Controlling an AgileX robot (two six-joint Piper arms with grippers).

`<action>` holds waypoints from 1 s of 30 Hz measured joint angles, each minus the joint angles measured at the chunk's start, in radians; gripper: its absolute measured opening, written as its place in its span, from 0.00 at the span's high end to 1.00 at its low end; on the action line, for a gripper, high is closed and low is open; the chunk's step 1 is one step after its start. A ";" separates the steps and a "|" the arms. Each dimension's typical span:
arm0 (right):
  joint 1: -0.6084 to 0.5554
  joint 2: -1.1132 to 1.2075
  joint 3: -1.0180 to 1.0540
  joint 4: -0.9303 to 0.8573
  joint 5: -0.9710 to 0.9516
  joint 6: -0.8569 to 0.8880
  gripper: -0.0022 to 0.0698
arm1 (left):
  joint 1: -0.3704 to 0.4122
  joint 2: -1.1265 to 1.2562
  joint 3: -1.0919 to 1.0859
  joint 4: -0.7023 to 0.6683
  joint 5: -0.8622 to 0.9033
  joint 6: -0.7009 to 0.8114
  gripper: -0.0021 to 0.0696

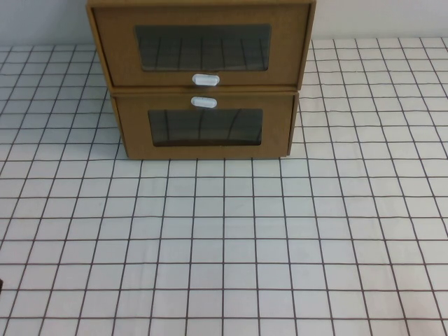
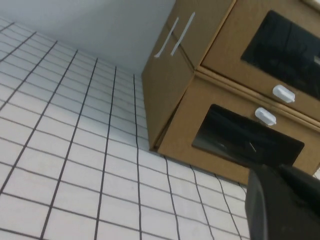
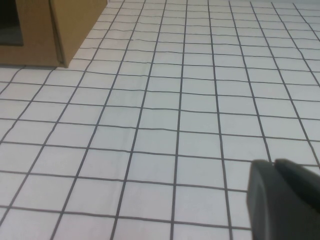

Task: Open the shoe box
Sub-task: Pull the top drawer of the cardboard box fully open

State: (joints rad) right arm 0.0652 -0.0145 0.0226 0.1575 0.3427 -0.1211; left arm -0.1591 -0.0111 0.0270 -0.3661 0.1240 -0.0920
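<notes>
Two brown cardboard shoe boxes stand stacked at the table's far middle, each with a dark window in its front flap. The upper box (image 1: 112, 42) has a white handle (image 1: 206, 80) at its lower edge. The lower box (image 1: 133, 126) has its white handle (image 1: 204, 102) at its upper edge. Both flaps are closed. My left gripper (image 2: 277, 170) is shut and empty, low over the table, in front of the lower box (image 2: 185, 135) and to its left. My right gripper (image 3: 275, 164) is shut and empty, well in front of the boxes' right corner (image 3: 75, 25). Only a dark tip of my left gripper shows in the high view, at the left edge.
A white cloth with a black grid (image 1: 224, 245) covers the whole table. A pale wall (image 1: 42, 21) rises behind the boxes. Strips of white tape (image 2: 175, 35) run down the upper box's left side.
</notes>
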 joint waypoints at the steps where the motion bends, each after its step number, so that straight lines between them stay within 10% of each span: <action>1: 0.000 0.000 0.000 0.000 0.000 0.000 0.99 | 0.000 0.000 0.000 0.004 -0.012 0.000 0.97; 15: 0.000 0.000 0.000 0.000 0.000 0.000 0.99 | 0.000 0.304 -0.255 -0.039 0.258 0.054 0.97; 30: 0.000 0.000 0.000 0.000 0.000 0.000 0.99 | 0.000 1.119 -1.111 -0.281 0.658 0.703 0.97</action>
State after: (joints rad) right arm 0.0652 -0.0145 0.0226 0.1575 0.3427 -0.1211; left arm -0.1591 1.1078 -1.0840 -0.6473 0.7819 0.6114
